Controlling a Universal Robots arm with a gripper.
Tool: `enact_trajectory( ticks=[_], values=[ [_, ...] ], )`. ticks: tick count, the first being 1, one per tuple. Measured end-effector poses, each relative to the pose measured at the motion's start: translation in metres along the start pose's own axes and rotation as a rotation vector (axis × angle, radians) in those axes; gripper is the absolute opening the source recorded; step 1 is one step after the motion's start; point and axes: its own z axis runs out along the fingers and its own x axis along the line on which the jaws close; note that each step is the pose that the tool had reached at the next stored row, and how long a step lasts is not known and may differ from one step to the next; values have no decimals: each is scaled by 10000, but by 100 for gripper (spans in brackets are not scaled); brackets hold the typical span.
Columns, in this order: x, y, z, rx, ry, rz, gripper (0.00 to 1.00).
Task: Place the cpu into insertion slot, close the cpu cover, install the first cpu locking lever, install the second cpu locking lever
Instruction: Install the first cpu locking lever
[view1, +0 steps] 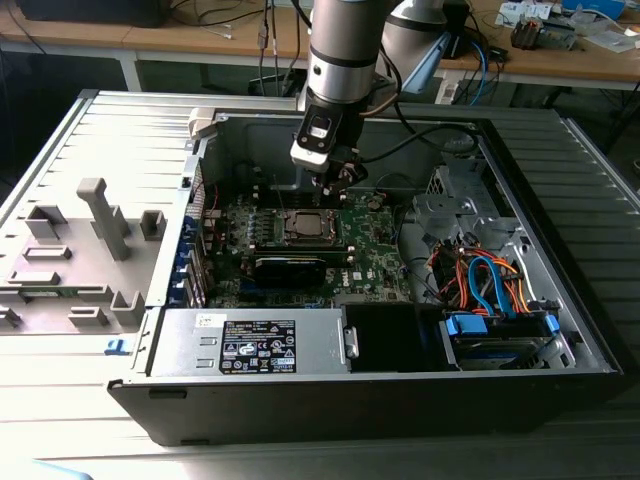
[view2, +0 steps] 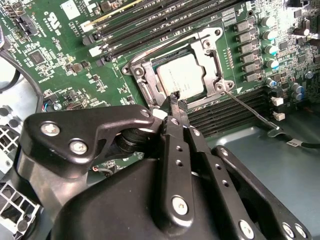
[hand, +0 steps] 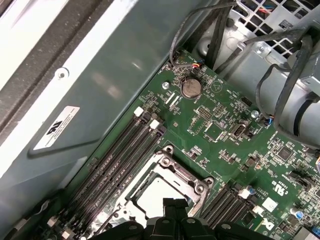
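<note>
The cpu (view2: 181, 75) lies flat in the insertion slot (view1: 307, 225), with the cpu cover (view2: 212, 50) down around it. A thin lever (view2: 250, 111) angles away from the cover's corner. The gripper (view2: 176, 104), its fingers pressed together on nothing, hovers at the slot's edge, at its 1 o'clock in the exterior view. A black card (view1: 290, 268) sits at the slot's 6 o'clock.

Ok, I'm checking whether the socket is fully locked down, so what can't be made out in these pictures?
Second wrist view: the pincer hides one edge of the cpu cover and a corner of the cpu.
First wrist view: the pincer covers part of the cpu.
Exterior view: the insertion slot is too small to show latching detail.
</note>
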Motion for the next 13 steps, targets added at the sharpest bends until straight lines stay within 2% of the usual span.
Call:
enact_trajectory(
  ticks=[13],
  values=[
    [0, 0, 0, 6, -10, -377, 11]
  ],
)
